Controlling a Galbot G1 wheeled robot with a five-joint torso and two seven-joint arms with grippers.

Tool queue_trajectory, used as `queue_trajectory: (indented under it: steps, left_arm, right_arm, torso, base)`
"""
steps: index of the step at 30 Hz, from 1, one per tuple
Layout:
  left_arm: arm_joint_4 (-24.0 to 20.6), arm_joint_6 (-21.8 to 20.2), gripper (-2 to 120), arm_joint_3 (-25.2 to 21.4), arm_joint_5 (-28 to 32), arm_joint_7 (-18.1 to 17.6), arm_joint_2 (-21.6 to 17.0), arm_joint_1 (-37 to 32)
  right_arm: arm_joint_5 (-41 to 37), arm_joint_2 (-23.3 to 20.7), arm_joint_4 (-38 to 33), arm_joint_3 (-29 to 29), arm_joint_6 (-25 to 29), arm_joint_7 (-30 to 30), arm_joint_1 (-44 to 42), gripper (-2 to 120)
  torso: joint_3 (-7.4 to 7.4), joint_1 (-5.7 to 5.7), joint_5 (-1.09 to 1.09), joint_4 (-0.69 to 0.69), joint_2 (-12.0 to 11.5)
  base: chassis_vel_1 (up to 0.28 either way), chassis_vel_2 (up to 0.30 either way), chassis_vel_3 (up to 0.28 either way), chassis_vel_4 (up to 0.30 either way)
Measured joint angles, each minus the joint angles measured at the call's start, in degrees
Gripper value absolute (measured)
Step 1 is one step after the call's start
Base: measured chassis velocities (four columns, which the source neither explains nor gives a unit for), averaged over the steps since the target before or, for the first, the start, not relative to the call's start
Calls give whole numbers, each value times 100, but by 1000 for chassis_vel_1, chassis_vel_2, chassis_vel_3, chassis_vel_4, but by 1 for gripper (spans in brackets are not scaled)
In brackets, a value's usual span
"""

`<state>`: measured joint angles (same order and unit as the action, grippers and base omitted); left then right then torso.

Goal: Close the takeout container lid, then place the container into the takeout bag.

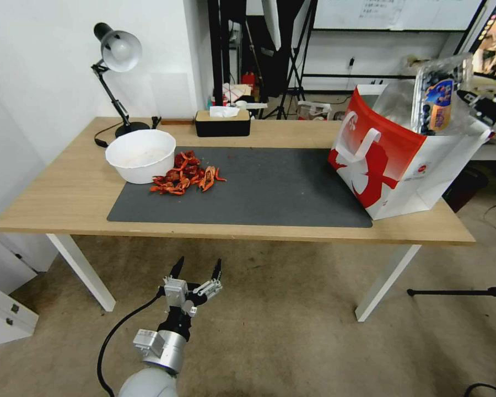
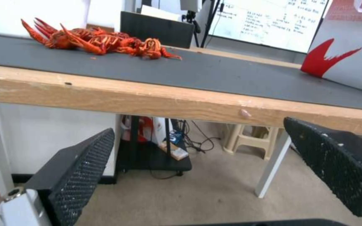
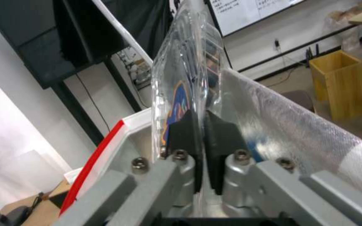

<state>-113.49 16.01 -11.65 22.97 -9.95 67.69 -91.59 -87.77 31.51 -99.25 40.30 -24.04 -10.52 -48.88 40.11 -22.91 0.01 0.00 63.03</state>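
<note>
Two pincers are mine, and just one is busy. My right pincer (image 3: 201, 138) is pinched tight on the edge of the berry box (image 1: 441, 96), and the box's lid (image 3: 177, 94) is shut against the berry half. I hold the box standing up on its edge, long side pointing up and down, right over the open top of the big red-and-white bag (image 1: 391, 165). The bag sits at the right end of the table (image 1: 71, 193), so the way in is straight down, I think. My left pincer (image 1: 197, 271) hangs wide open and empty, low in front of the table, far from the bag.
</note>
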Motion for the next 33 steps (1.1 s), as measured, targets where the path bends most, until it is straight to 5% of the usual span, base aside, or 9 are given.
queue_trajectory:
  steps: [14, 22, 33]
  left_arm:
    - [-50, -45, 100, 4, -47, 44, 107, -5]
    - [-89, -57, 100, -26, -32, 119, 119, 16]
    - [-91, -27, 100, -30, 7, 131, 198, 40]
  right_arm:
    - [-146, -38, 51, -50, -55, 6, 108, 54]
    - [20, -48, -574, 94, 39, 39, -324, 83]
    - [1873, -17, -1974, 1161, 1153, 731, -2211, 111]
  torso:
    - [0, 0, -1, 0, 0]
    - [0, -2, -2, 0, 0]
    - [0, -1, -2, -1, 0]
  base:
    - [0, 0, 0, 0]
    - [0, 0, 0, 0]
    - [0, 0, 0, 0]
